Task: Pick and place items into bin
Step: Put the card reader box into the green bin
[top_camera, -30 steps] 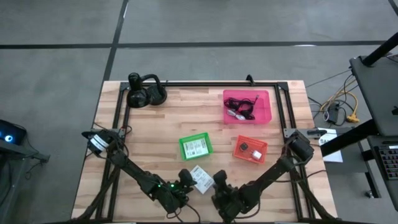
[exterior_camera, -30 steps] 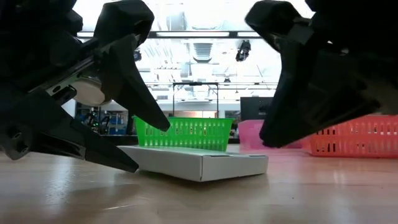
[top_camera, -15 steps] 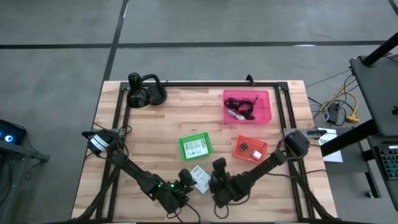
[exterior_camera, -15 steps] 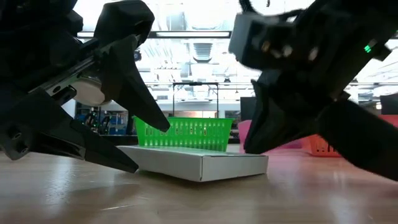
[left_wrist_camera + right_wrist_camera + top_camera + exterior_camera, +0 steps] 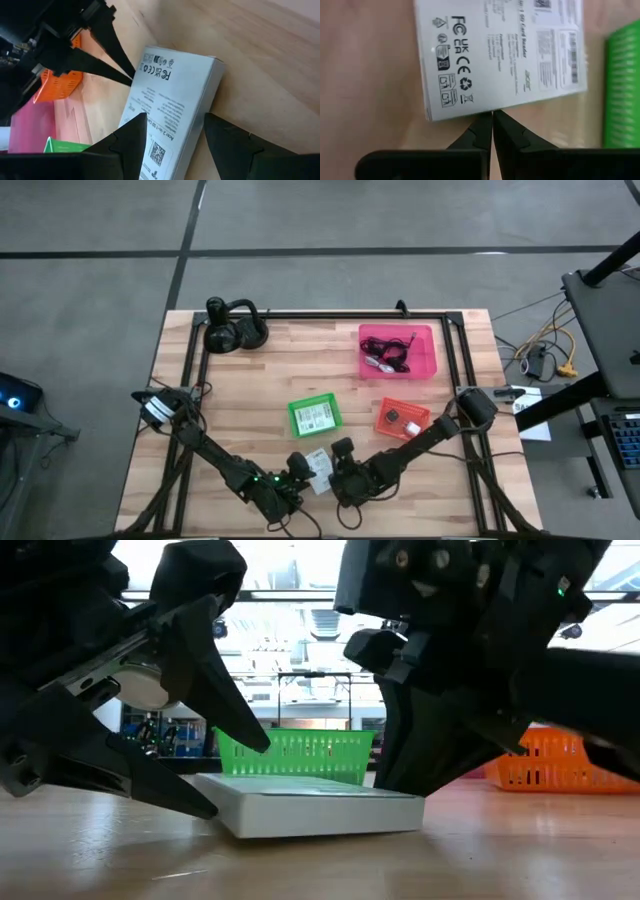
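Left gripper [image 5: 172, 137]: I have its fingers spread apart either side of the white box [image 5: 172, 107], low at the near edge of the table [image 5: 250, 380], not clamped yet.
Right gripper [image 5: 492, 122]: fingers pressed together, tips against the box's edge from the other side; I judge it is steadying or nudging the box.
White box: lies flat on the wood between the two grippers, just in front of the green bin [image 5: 315, 417].
Handling: looks like light, stiff cardboard, flat and smooth, so it may slide when pushed; I would take it across its narrow width, near the middle.
Green bin: holds a white flat packet.
Pink bin [image 5: 398, 351]: holds dark tangled cables.
Orange bin [image 5: 402, 420]: holds small dark and white pieces.
Headphones [image 5: 234, 328]: at the far left corner, well apart.
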Controlling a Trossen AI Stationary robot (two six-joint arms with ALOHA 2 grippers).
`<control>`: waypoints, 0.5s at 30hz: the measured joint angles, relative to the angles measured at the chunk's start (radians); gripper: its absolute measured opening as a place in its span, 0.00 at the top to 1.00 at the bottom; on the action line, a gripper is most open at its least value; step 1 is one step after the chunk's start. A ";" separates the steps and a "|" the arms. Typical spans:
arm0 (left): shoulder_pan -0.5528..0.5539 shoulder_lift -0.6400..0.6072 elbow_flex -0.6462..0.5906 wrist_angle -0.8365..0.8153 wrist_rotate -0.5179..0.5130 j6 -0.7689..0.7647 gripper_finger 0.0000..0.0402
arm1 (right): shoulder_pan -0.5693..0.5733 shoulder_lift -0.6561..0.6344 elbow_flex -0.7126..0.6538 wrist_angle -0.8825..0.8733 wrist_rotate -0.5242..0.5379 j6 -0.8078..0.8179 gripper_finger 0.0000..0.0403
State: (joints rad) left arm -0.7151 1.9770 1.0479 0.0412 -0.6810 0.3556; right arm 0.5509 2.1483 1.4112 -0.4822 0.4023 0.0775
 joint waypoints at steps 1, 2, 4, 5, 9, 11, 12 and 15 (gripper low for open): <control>0.000 0.000 0.000 -0.002 -0.001 0.003 0.55 | -0.004 0.000 0.004 0.001 -0.019 -0.003 0.98; 0.000 0.000 0.000 -0.004 0.000 0.004 0.55 | -0.006 0.000 0.005 0.008 -0.037 -0.006 0.98; 0.000 0.000 -0.001 -0.004 0.000 0.006 0.55 | -0.010 -0.001 0.007 0.011 -0.048 -0.011 0.98; 0.000 0.000 -0.001 -0.003 0.001 0.009 0.55 | -0.010 -0.001 0.007 0.011 -0.047 -0.018 0.98; -0.001 0.000 0.000 0.000 0.002 0.021 0.55 | -0.016 -0.001 0.007 0.014 -0.044 -0.036 0.98; -0.004 -0.001 0.001 -0.016 0.004 0.020 0.55 | -0.019 -0.001 0.007 0.016 -0.045 -0.035 0.98; -0.007 -0.001 0.003 -0.034 0.004 0.020 0.55 | -0.019 -0.001 0.007 0.018 -0.045 -0.035 0.98; -0.014 -0.001 0.010 -0.088 0.030 0.021 0.55 | -0.021 0.000 0.007 0.026 -0.048 -0.036 0.98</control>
State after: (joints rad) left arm -0.7289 1.9759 1.0580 -0.0467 -0.6515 0.3768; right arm 0.5297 2.1483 1.4181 -0.4564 0.3546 0.0414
